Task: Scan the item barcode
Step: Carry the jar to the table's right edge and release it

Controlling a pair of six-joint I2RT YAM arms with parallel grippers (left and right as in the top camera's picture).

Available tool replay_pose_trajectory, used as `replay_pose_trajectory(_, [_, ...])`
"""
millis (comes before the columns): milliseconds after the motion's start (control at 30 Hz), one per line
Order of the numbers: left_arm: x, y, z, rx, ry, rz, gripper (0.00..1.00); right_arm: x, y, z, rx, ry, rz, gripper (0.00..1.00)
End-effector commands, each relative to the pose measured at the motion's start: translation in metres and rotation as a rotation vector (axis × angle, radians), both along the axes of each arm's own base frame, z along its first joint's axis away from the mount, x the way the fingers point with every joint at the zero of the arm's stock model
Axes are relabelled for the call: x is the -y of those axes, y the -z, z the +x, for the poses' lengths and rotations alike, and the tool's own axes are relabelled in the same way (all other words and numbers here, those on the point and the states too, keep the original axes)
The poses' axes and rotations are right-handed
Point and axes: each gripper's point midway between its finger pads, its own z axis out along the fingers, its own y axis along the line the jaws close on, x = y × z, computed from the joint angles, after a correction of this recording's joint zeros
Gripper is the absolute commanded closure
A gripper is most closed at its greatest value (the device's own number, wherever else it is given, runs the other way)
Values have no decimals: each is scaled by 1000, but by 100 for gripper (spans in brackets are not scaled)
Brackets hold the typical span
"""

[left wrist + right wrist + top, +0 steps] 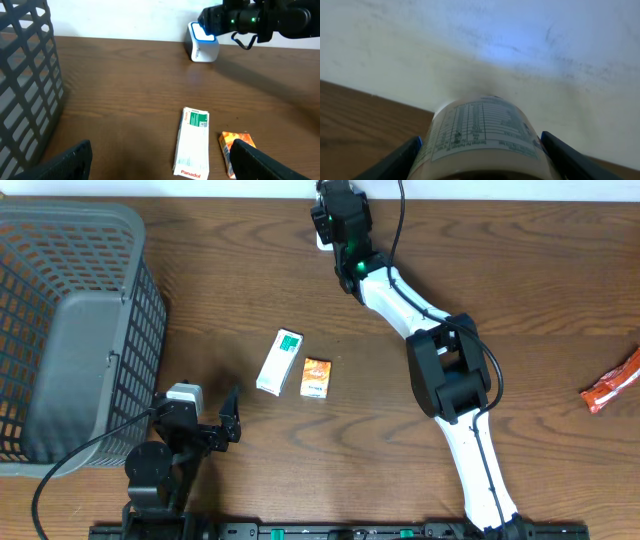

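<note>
Right gripper (480,144) straddles the labelled tub (482,120), can't tell if clamped; tub looks light, rigid, slick plastic, best pinched low on its sides.

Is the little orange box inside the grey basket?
No, the orange box lies on the table next to the white and green box, outside the basket.

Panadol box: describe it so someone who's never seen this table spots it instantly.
From the grey basket on the left, look right to two small boxes side by side mid-table. The Panadol box is the left one, long and white-and-green; the orange box beside it is shorter.
</note>
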Motion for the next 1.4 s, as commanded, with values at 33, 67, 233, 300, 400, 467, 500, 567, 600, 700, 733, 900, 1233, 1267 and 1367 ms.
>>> replay_pose_trajectory(33, [1, 0, -1, 1, 9, -5, 13, 18, -43, -2, 24, 80, -24, 32])
replay_pose_trajectory(67, [1, 0, -1, 1, 9, -5, 13, 21, -48, -5, 11, 89, -33, 33])
replay_pose_trajectory(233, [1, 0, -1, 1, 9, -5, 13, 45, -107, -31, -35, 128, -69, 36])
replay_pose_trajectory(300, [1, 0, -1, 1, 9, -5, 13, 64, -131, -48, -65, 173, -70, 37])
replay_pose_trajectory(400, [1, 0, -1, 1, 9, -5, 13, 111, -160, -95, -199, 263, -79, 37])
replay_pose_trajectory(467, [1, 0, -1, 1, 9, -5, 13, 146, -158, -123, -309, 341, -61, 37])
replay_pose_trajectory(500, [1, 0, -1, 1, 9, -5, 13, 162, -154, -134, -358, 384, -50, 38])
replay_pose_trajectory(567, [1, 0, -1, 1, 9, -5, 13, 206, -137, -159, -485, 510, -18, 39])
replay_pose_trajectory(600, [1, 0, -1, 1, 9, -5, 13, 223, -128, -169, -541, 553, -10, 38])
replay_pose_trajectory(700, [1, 0, -1, 1, 9, -5, 14, 283, -81, -197, -760, 660, 30, 37])
replay_pose_trajectory(733, [1, 0, -1, 1, 9, -5, 13, 298, -69, -202, -798, 687, 46, 37])
replay_pose_trajectory(900, [1, 0, -1, 1, 9, -5, 13, 370, -8, -221, -879, 831, 137, 34])
replay_pose_trajectory(1233, [1, 0, -1, 1, 9, -5, 13, 463, 67, -279, -952, 1026, 369, 33])
replay_pose_trajectory(1267, [1, 0, -1, 1, 9, -5, 13, 472, 71, -284, -947, 1043, 389, 29])
replay_pose_trajectory(1367, [1, 0, -1, 1, 9, -5, 13, 484, 82, -287, -930, 1016, 481, 19])
